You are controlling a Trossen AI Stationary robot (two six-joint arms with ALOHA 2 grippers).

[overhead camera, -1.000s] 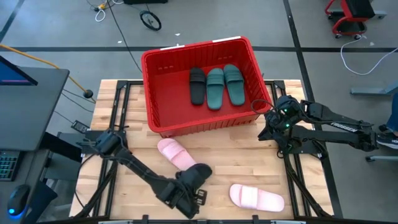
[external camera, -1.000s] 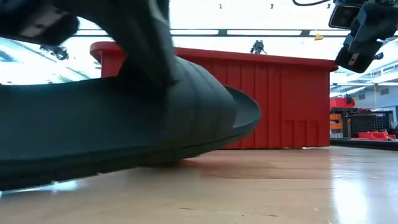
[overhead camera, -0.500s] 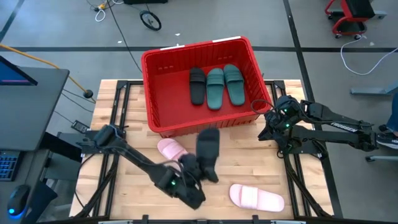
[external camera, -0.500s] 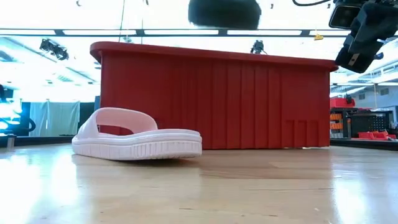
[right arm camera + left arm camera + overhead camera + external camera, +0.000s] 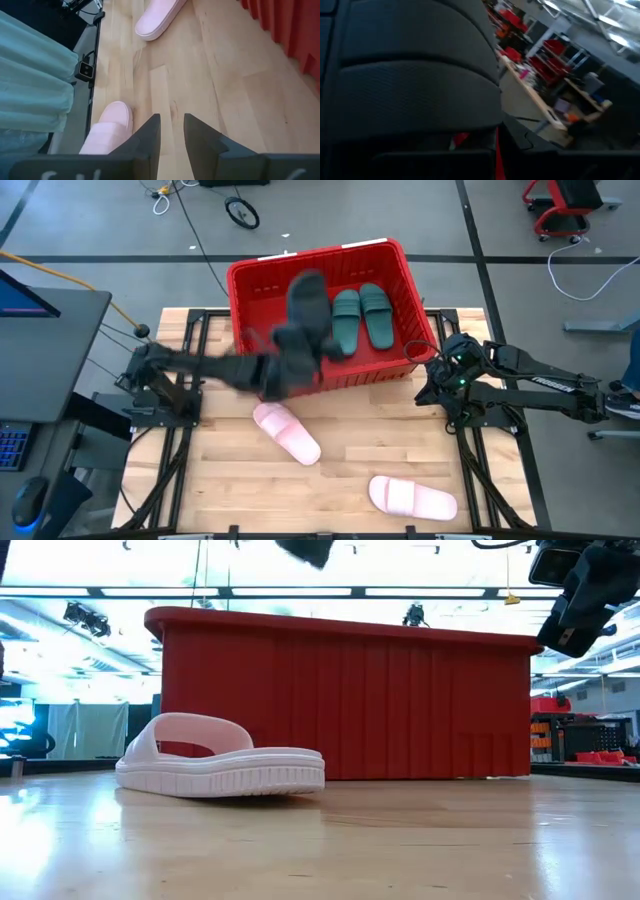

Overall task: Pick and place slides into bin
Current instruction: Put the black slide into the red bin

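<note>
My left gripper [image 5: 283, 358] is shut on a black slide [image 5: 304, 302], high over the red bin [image 5: 250, 280]. The slide is blurred there. It fills the left half of the left wrist view [image 5: 410, 75] and shows as a dark blur in the low view [image 5: 305, 548]. Two dark green slides [image 5: 360, 318] lie flat in the bin. The second black slide is hidden under the held one. Two pale pink slides lie sole down on the table, one in front of the bin [image 5: 287, 432] and one near the front edge [image 5: 413, 497]. My right gripper [image 5: 428, 385] waits beside the bin's right corner, slightly open and empty. My left gripper holds the black slide by the end nearest the arm [image 5: 292, 340]. Blur and the slide itself hide the fingers, so the kind of hold cannot be told. The slide reaches away from the gripper toward the table's far edge and is lifted clear, above the bin.
The bin's thick rim [image 5: 340, 625] and tall front wall stand between the table's near half and its inside. The bin's far left holds no slides. Bare wood lies between the two pink slides.
My left gripper has risen from the table's near edge and swung toward the far edge, carrying the black slide. The slide has gone from the table top to lifted clear over the bin.
</note>
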